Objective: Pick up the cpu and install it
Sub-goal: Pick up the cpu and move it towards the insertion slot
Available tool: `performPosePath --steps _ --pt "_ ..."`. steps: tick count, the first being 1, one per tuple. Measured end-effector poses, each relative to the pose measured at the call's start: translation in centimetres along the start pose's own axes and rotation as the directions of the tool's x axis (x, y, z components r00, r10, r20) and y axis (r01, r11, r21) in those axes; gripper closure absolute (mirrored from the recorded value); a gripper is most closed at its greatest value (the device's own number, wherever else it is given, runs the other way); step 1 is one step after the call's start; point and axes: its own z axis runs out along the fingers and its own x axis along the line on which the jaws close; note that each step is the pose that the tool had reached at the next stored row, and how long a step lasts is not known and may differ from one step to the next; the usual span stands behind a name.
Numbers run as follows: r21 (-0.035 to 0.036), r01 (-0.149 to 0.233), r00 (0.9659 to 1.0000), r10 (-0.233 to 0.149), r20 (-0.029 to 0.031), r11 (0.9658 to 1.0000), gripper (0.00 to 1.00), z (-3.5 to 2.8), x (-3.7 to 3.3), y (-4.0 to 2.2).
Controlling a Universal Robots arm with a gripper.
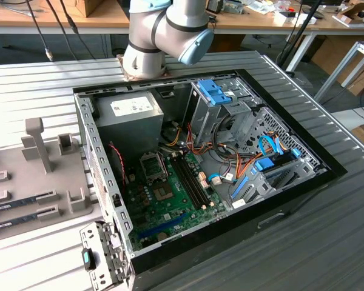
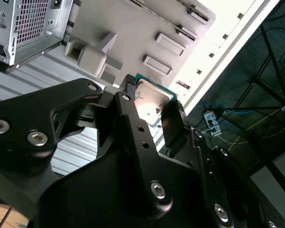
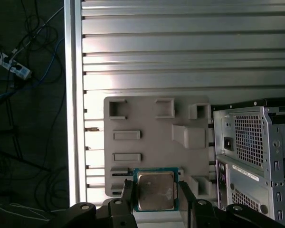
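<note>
cpu (image 3: 155,190) edges clamped, end effector (image 3: 156,195) (above tray (image 3: 156,137))

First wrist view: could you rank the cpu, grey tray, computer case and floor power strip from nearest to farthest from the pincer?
1. cpu: clamped in the pincer.
2. grey tray: lying under the cpu.
3. computer case: beside the tray.
4. power strip: down on the floor, past the table edge.

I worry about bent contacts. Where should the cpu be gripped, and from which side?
Probably pinch the cpu by two opposite edges of its green rim, coming from the silver-top side: it is a thin flat square, so only the edges give purchase. The gripper is shut on it that way.
</note>
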Motion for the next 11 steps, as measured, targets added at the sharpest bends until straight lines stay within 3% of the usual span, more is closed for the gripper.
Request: performPosePath --steps 11 --pt "0.0001 0.000 1.0000 0.000 0.0000 1.0000 0.53 0.05 -0.32 0.00"
